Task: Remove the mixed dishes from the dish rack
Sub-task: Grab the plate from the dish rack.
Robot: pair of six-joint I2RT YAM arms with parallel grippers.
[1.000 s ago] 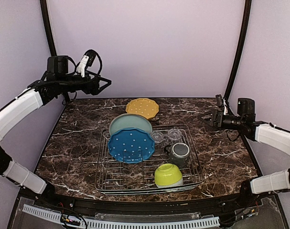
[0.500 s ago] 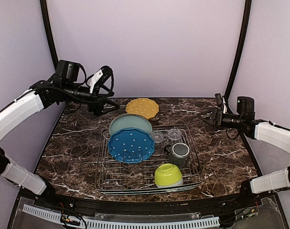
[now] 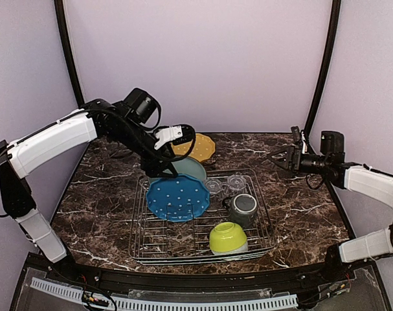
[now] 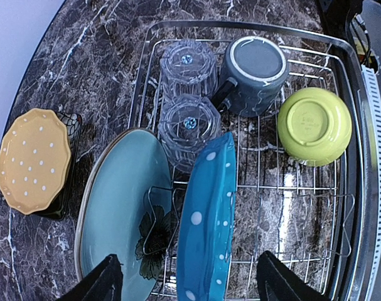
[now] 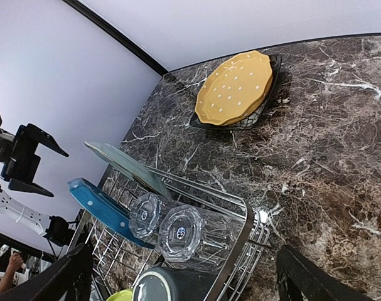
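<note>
The silver wire dish rack (image 3: 139,245) holds an upright pale teal plate (image 3: 186,168), an upright dotted blue plate (image 3: 177,197), two clear glasses (image 3: 213,186) (image 3: 235,182), a dark grey mug (image 3: 243,207) and a lime-green bowl (image 3: 228,237). The yellow plate (image 3: 193,146) lies on the black floral plate (image 4: 69,123) behind the rack. My left gripper (image 3: 158,170) is open and hovers over the teal plate (image 4: 118,207) and blue plate (image 4: 209,219), its fingers (image 4: 105,282) straddling the blue one. My right gripper (image 3: 277,157) is open and empty, above the table right of the rack.
The rack's rim (image 5: 237,241) lies between my right gripper and the glasses (image 5: 184,235). Dark marble table (image 3: 99,194) surrounds the rack. Black frame posts (image 3: 322,71) stand at the back corners.
My left arm has swung right and down from the back-left corner to above the upright plates in the rack. The right arm has barely moved.
</note>
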